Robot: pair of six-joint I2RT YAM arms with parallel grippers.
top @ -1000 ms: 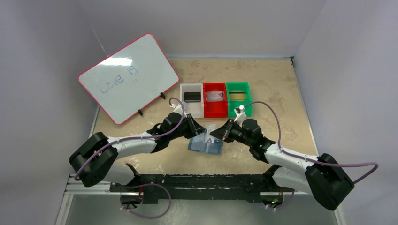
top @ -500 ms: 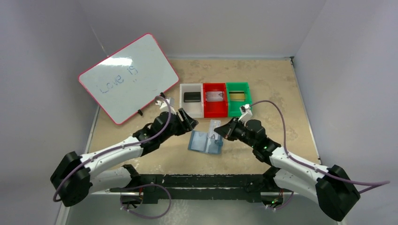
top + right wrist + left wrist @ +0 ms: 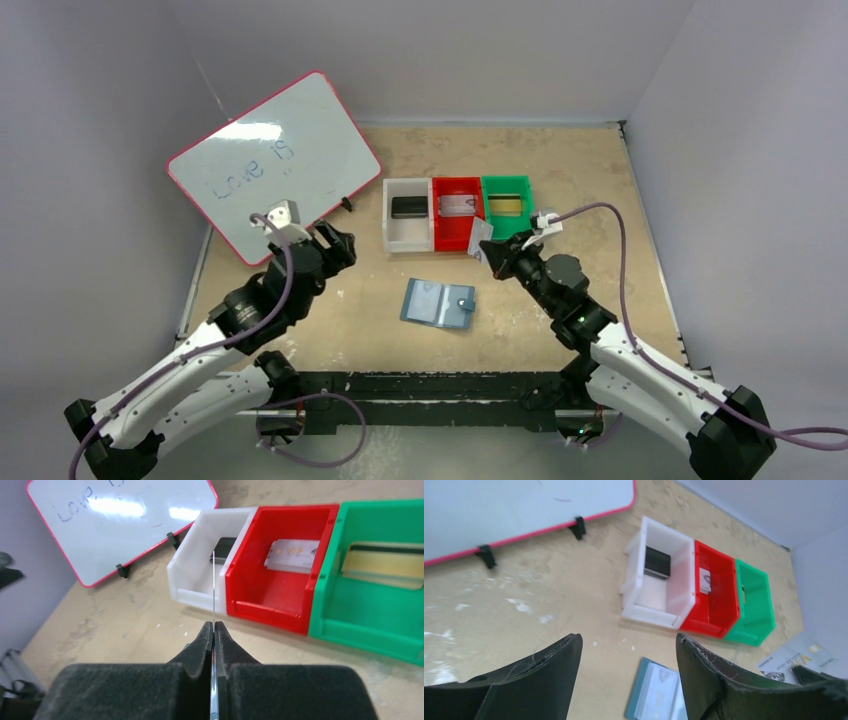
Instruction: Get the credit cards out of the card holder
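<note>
we see the card holder point(image 3: 438, 304) lying open & flat on the worktop point(image 3: 580, 180), abt mid-width, nearer the near edge, between the 2 arms & touching neither. right gripper point(image 3: 492, 250) has its pads pressed together on a silvery-grey credit card point(image 3: 480, 237), held up just in front of the near walls of the red & green bins. in the right wrist view that card is edge-on, a thin line sticking out of the pinch. left gripper point(image 3: 335, 243) is spread wide w/ nothing between the fingers, raised over the left side of the worktop, near the whiteboard point(image 3: 275, 165) that leans at the far-left corner.

3 bins sit side by side past the holder: white bin point(image 3: 408, 234) w/ a black card point(image 3: 408, 206), red bin point(image 3: 457, 236) w/ a second grey card point(image 3: 457, 206), green bin point(image 3: 508, 233) w/ a gold card point(image 3: 507, 204).
</note>
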